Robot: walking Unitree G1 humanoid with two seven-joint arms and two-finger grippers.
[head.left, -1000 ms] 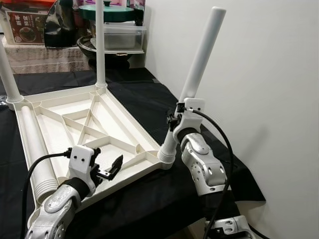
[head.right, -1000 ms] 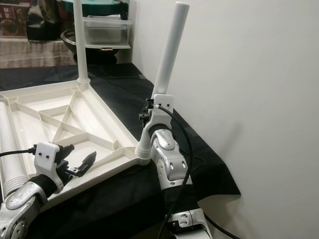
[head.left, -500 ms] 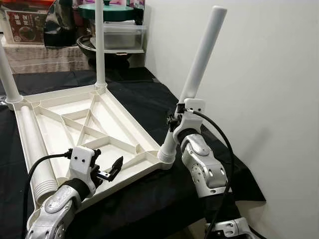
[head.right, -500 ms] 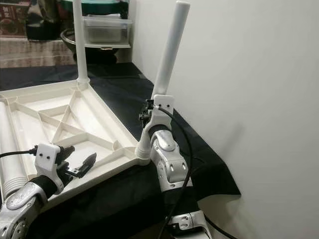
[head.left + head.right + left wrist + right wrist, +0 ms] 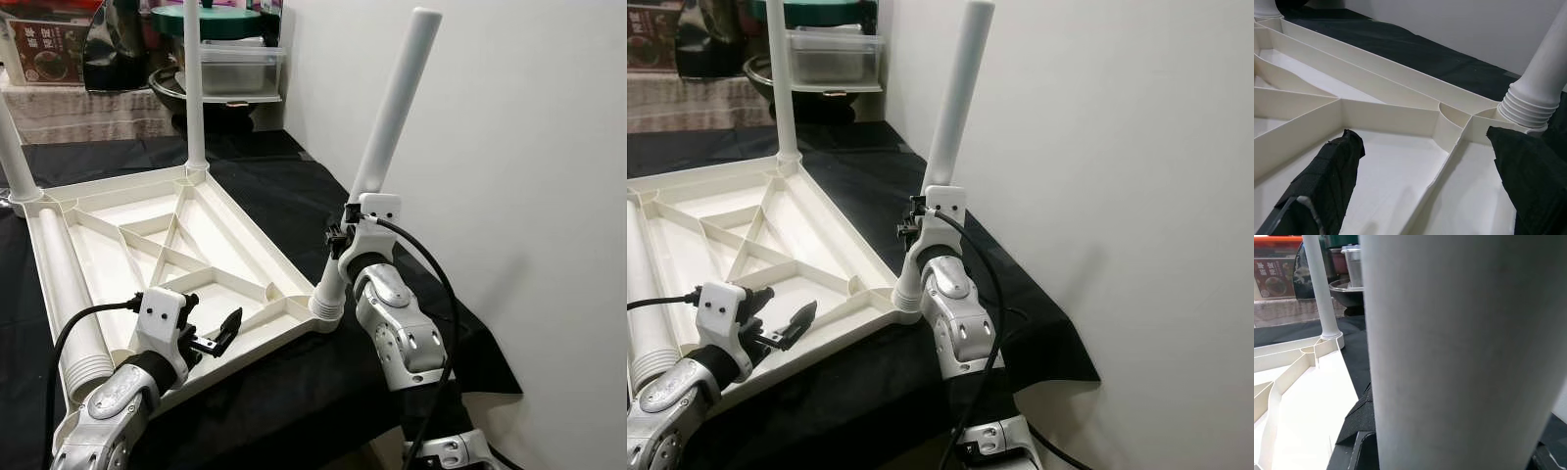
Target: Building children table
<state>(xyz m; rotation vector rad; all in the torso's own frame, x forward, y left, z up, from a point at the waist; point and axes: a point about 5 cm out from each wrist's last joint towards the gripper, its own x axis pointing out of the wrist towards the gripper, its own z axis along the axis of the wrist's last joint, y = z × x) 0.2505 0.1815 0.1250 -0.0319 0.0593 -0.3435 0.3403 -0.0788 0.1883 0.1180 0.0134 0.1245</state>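
The left gripper (image 5: 217, 333) hangs just above the near edge of the upturned white tabletop (image 5: 167, 264), its two black fingers (image 5: 1327, 181) spread wide apart with nothing between them; from its wrist camera the ribbed underside of the top lies directly below the parted pads. The tabletop rests upside down on a black cloth (image 5: 284, 186) that covers the work surface, its raised ribs forming triangles and boxes across the underside. Along its left side a loose white leg (image 5: 64, 294) lies flat inside the frame, threaded end toward the near corner. At the far left corner one leg (image 5: 15, 147) stands upright in its socket, and at the far corner another upright leg (image 5: 194, 88) rises in front of the shelf of pots and a clear plastic box (image 5: 235, 69). Moving right, a fourth leg (image 5: 387, 137) stands at the near right corner, leaning toward the white wall (image 5: 509, 147), its ribbed collar sitting on the corner socket. The right gripper (image 5: 343, 240) is closed round this leg a little above the collar, and in its wrist view the leg's pale shaft looms huge and close, with the black finger pads pressed against either side at its base.
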